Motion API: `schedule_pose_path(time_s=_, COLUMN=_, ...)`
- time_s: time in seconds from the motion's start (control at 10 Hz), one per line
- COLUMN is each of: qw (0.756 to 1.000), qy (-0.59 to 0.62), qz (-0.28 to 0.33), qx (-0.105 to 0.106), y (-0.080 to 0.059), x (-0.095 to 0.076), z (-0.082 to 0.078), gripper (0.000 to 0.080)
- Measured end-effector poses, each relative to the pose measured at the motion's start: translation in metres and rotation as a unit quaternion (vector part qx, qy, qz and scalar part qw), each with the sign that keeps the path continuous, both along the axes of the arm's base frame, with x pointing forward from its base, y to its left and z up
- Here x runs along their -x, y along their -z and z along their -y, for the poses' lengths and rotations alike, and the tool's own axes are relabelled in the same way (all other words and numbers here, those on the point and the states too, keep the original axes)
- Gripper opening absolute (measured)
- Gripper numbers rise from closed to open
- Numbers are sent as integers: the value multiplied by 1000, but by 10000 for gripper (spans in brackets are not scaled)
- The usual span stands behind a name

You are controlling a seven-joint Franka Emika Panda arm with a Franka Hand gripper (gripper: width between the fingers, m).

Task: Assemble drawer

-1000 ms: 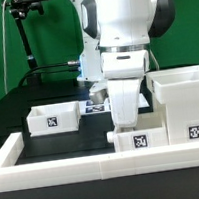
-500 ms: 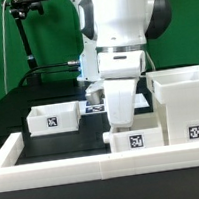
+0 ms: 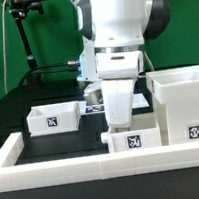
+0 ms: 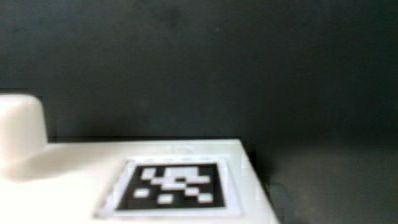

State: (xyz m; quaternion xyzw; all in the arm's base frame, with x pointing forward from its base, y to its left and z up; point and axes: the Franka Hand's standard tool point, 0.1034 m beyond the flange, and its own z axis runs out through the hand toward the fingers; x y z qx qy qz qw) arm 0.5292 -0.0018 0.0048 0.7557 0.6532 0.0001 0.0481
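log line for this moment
end effector at front tray, grip unclear | shell on exterior view's right | other tray apart, exterior view's left

Black table (image 3: 77,140) carries everything. Landmark: large shell (image 3: 184,102), white, open top, tag on front face. Near tray (image 3: 133,140) just beside shell, tag facing front; wrist view shows tagged white surface (image 4: 178,185) against dark tabletop. Far tray (image 3: 53,118) well apart from shell, past near tray. Marker board (image 3: 90,109) flat behind near tray. Border wall (image 3: 56,171) runs along shell's front, turns back beyond far tray.
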Motion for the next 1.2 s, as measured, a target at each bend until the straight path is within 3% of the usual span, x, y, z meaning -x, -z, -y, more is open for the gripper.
schedule_pose_path(time_s=0.2, qw=1000, qy=-24, qz=2, qx=12, y=-2, x=-5, z=-4, gripper=42)
schedule_pose_path(time_s=1.2, qw=999, qy=-37, qz=-25, qx=21, y=-2, x=-3, z=0, gripper=42)
